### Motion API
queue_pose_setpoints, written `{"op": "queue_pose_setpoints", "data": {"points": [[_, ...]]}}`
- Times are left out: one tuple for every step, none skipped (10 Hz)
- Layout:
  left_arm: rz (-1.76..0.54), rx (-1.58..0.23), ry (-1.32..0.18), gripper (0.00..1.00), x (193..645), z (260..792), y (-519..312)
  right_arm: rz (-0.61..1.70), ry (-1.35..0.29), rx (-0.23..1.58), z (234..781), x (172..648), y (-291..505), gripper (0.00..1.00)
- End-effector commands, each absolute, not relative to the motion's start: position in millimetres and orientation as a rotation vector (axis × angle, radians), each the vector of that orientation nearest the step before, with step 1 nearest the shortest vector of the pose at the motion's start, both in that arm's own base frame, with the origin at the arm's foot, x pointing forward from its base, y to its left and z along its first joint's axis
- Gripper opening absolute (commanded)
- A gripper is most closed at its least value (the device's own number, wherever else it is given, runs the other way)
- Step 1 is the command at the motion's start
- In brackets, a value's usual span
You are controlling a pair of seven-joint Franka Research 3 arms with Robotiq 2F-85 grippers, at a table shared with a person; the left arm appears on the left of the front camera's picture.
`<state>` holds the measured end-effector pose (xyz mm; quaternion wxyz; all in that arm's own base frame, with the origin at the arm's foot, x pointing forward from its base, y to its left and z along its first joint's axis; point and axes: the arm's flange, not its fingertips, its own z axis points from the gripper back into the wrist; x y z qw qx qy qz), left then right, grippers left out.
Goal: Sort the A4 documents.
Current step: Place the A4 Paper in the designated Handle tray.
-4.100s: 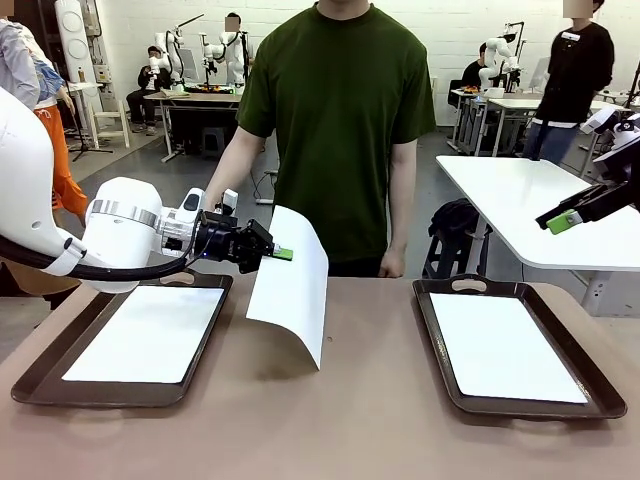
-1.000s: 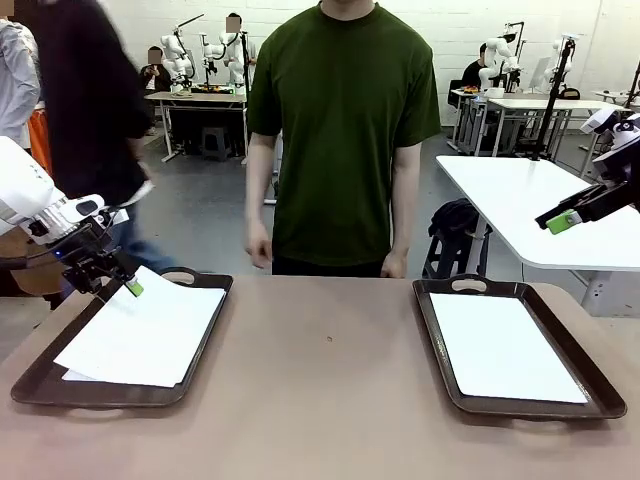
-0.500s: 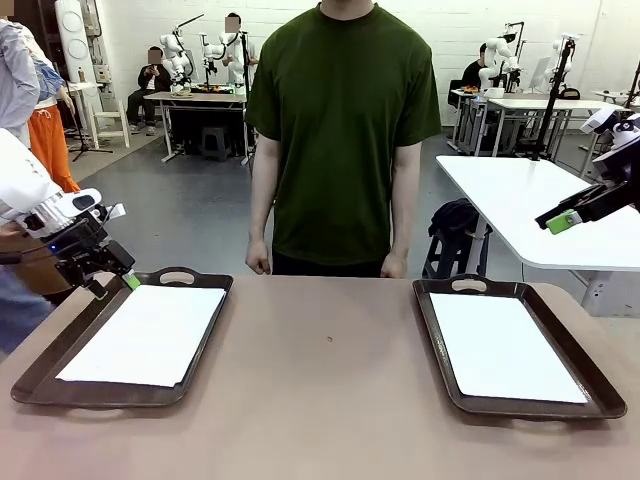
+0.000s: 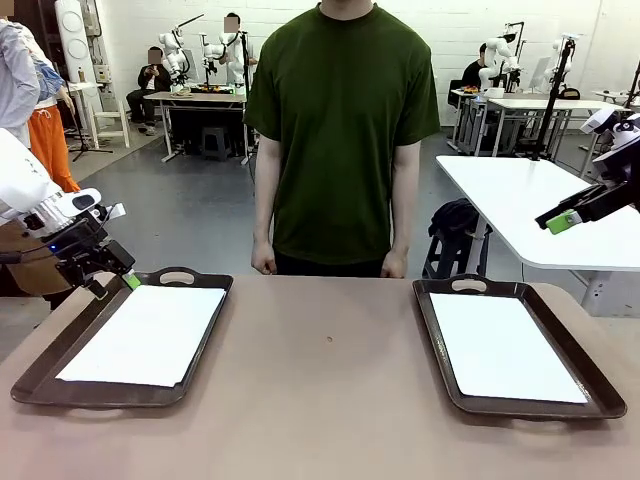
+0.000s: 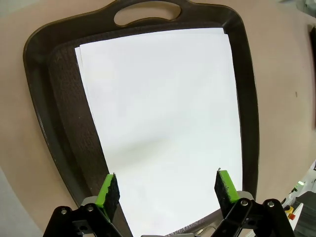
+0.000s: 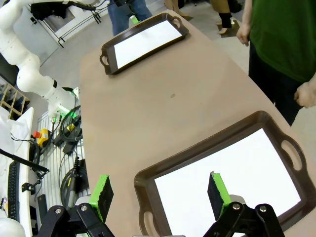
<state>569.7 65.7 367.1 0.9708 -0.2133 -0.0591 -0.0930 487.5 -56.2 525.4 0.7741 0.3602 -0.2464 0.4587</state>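
Note:
White A4 sheets [image 4: 143, 334] lie flat in the left dark brown tray [image 4: 35, 372], stacked a little askew; the left wrist view looks down on these sheets [image 5: 163, 118] from above. My left gripper [image 4: 125, 283] hovers open just past the tray's far left corner, its green pads [image 5: 109, 190] spread wide with nothing between them. Another white sheet [image 4: 503, 346] rests in the right tray [image 4: 432, 345], seen below as sheet [image 6: 232, 182]. My right gripper [image 4: 562, 222] hangs high at the right edge, open [image 6: 158, 192] and empty.
A person in a green shirt [image 4: 340, 130] stands at the table's far side, hands [image 4: 264, 262] down by the edge. The bare brown tabletop [image 4: 320, 400] lies between the trays. A white table [image 4: 520, 200] stands behind on the right.
The left gripper carried a sheet from mid-table to the left tray, let it go and drew back left, open. The sheet settled flat. The right arm stayed still.

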Motion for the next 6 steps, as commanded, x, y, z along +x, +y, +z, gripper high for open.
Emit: {"op": "queue_pose_setpoints", "data": {"points": [[-0.19,-0.426,-0.123,1.0,570.2,367.0,66.5,0.992,-0.539,0.769,525.0,488.3,-54.1,1.0],[-0.19,-0.426,-0.123,1.0,570.2,367.0,66.5,0.992,-0.539,0.769,525.0,488.3,-54.1,1.0],[-0.19,-0.426,-0.123,1.0,570.2,367.0,66.5,0.992,-0.539,0.769,525.0,488.3,-54.1,1.0],[-0.19,-0.426,-0.123,1.0,570.2,367.0,66.5,0.992,-0.539,0.769,525.0,488.3,-54.1,1.0],[-0.19,-0.426,-0.123,1.0,570.2,367.0,66.5,0.992,-0.539,0.769,525.0,488.3,-54.1,1.0],[-0.19,-0.426,-0.123,1.0,570.2,367.0,66.5,0.992,-0.539,0.769,525.0,488.3,-54.1,1.0]]}}
